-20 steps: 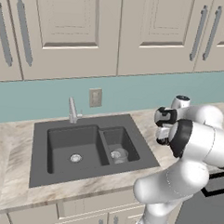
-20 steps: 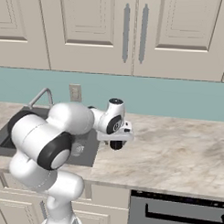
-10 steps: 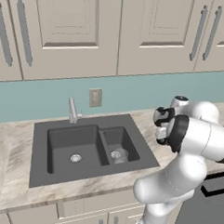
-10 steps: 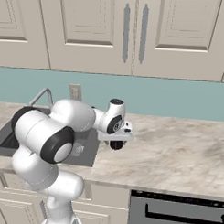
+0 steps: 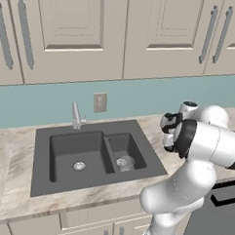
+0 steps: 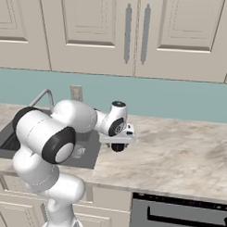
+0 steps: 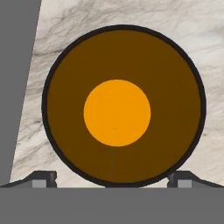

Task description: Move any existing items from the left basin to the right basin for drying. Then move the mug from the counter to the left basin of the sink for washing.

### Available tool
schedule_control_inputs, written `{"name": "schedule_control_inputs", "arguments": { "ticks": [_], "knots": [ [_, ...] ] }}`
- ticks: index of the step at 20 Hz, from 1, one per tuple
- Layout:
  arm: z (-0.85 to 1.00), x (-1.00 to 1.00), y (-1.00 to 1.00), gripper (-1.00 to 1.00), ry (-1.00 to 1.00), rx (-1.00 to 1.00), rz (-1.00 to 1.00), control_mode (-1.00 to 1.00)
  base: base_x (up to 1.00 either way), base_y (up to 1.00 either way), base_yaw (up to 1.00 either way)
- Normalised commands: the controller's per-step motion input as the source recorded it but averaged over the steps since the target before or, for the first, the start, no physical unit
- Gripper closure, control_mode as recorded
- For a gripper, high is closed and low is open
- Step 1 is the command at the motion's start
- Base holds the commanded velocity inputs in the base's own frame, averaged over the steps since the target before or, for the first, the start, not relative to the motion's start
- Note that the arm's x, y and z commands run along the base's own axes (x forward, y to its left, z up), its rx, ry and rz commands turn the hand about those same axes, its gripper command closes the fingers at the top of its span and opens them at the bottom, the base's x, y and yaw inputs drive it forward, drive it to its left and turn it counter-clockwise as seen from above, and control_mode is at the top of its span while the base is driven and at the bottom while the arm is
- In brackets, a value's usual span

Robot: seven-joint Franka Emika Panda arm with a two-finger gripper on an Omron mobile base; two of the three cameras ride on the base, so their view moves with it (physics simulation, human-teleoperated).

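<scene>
Mug [image 7: 124, 107] is seen from straight above in the hand view, upright on the counter [image 7: 192, 48], its black rim round and its orange bottom bright at the centre. The jaws are spread wide: the two dark fingertips [image 7: 43, 178] are seen at 7 and 5 o'clock of the mug, outside its rim, and nothing is held. The gripper [image 7: 114, 180] is poised over the mug. A dark strip of the sink's rim is seen at 9 o'clock of the mug.

In the right base view the gripper [image 6: 118, 145] is pointed down at the counter just beside the sink [image 6: 88, 154], at its 3 o'clock side.

Farther off, in the left base view, a glass [image 5: 127, 164] is seen standing in the narrower right basin [image 5: 132, 147], by its drain. The wider left basin [image 5: 69, 151] lies at 9 o'clock of it. A faucet [image 5: 76, 116] rises at 12 o'clock of the sink, before a blue wall.
</scene>
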Motion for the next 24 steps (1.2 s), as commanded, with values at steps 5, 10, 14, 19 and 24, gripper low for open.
{"name": "schedule_control_inputs", "arguments": {
  "ticks": [5,10,14,19,24],
  "knots": [
    [-0.01,-0.09,0.0,-1.0,0.0,0.02,0.0,-1.0,0.0,0.0,0.0],
    [-0.05,-0.02,0.0,1.0,0.0,0.01,0.0,-1.0,0.0,0.0,0.0],
    [-0.11,-0.03,0.0,1.0,0.0,0.0,0.0,-1.0,0.0,0.0,0.0],
    [-0.05,0.0,0.0,1.0,0.02,0.0,0.0,-1.0,0.0,0.0,0.0],
    [0.0,0.0,0.0,1.0,0.0,0.0,0.0,-1.0,0.0,0.0,0.0]
  ]
}}
